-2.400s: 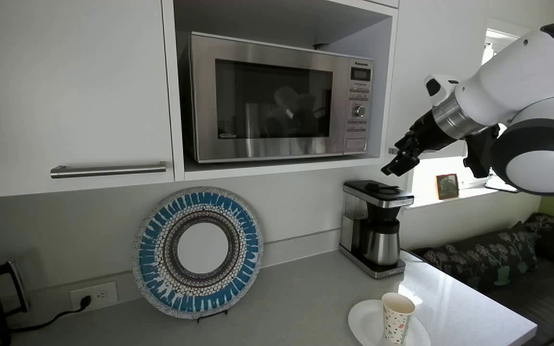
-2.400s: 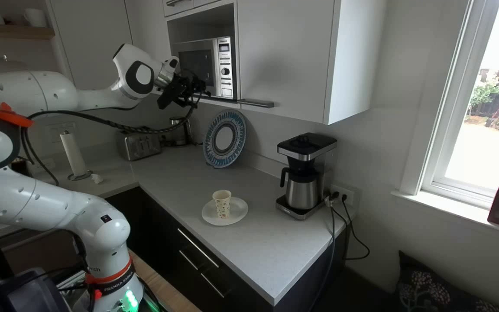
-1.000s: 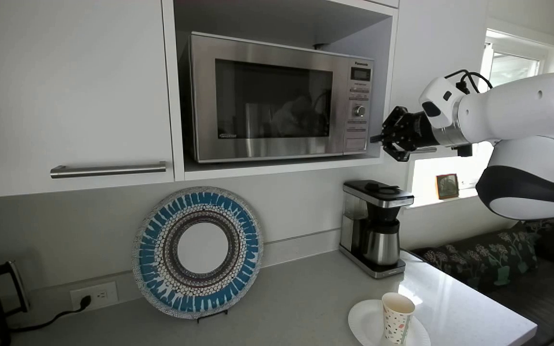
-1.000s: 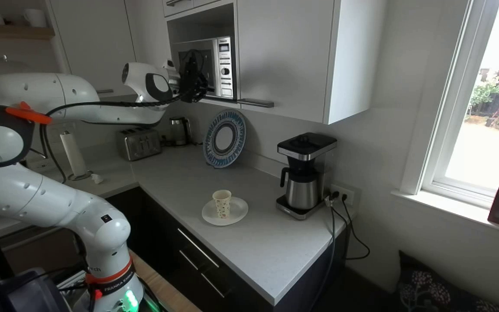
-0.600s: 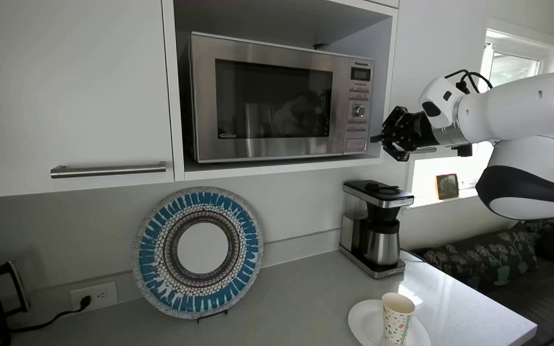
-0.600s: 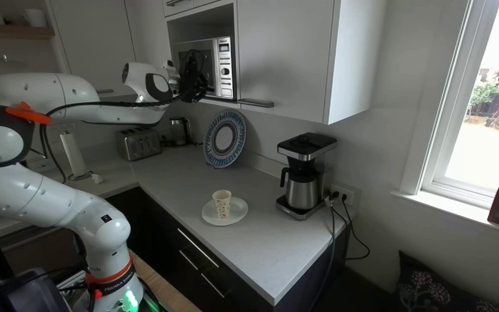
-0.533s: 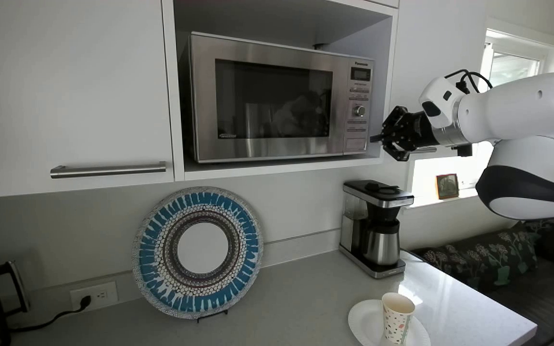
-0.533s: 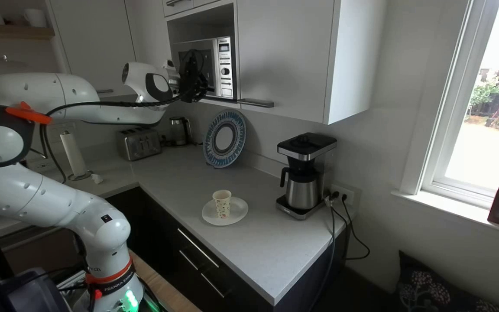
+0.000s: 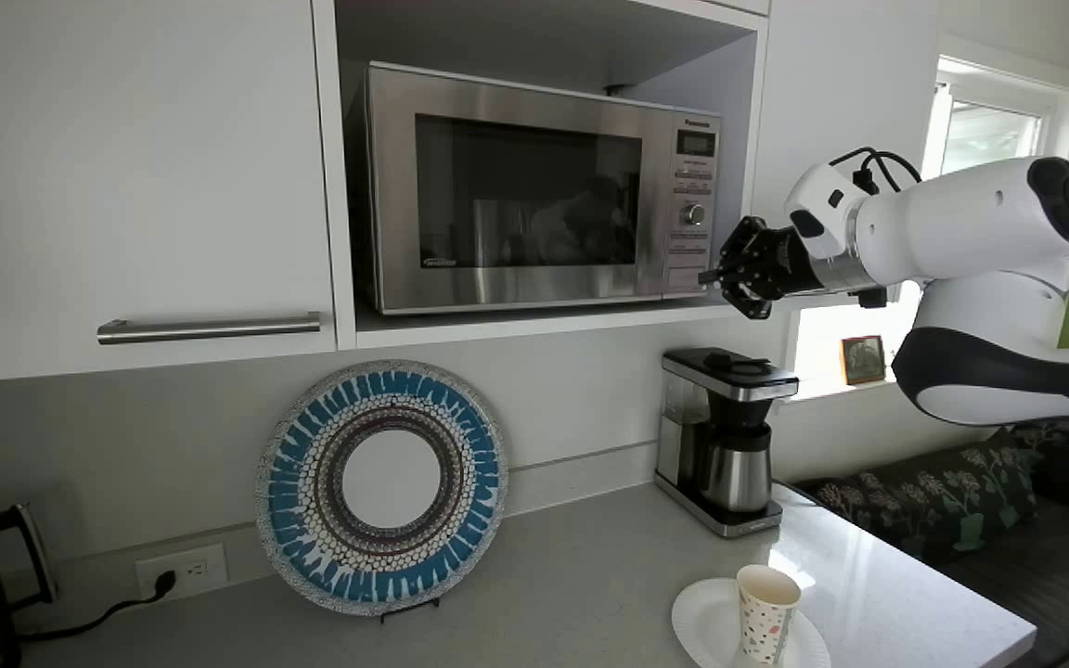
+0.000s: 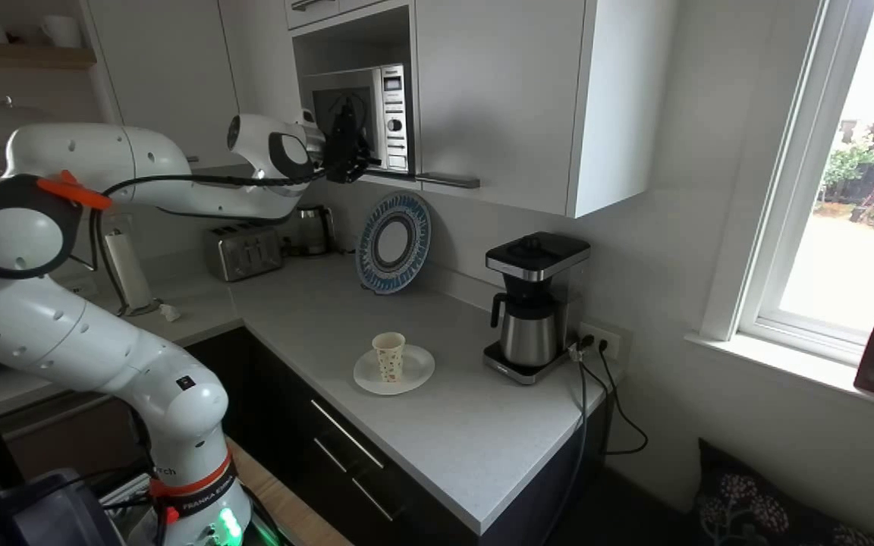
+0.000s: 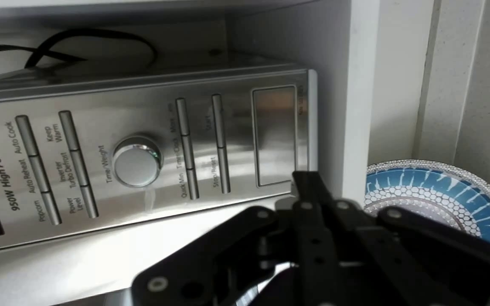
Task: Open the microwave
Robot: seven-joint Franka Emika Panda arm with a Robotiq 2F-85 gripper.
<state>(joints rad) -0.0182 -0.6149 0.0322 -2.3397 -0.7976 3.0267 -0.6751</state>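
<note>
The microwave (image 9: 525, 283) is a steel box with a dark glass window, standing in a cabinet niche with its door closed. Its control panel (image 11: 177, 148) fills much of the wrist view, turned sideways. A large rectangular button (image 11: 275, 140) sits at the panel's bottom end. My gripper (image 11: 305, 176) is shut, fingers together and nothing between them. Its tips overlap a corner of that button in the wrist view; whether they touch it I cannot tell. In an exterior view the gripper (image 9: 706, 277) points at the panel's lower right. The gripper (image 10: 376, 161) also shows before the microwave's lower front.
The niche's white side wall and edge (image 11: 360, 97) lie close beside the fingers. Below stand a coffee maker (image 9: 729, 441), a round blue-and-white plate (image 9: 381, 487) and a paper cup (image 9: 766, 612) on a small plate. A cabinet handle (image 10: 448, 180) juts out nearby.
Earlier my gripper turned and rose towards the panel's height, then held still. In the last half second it has moved closer to the panel and slightly down. The microwave door has not moved.
</note>
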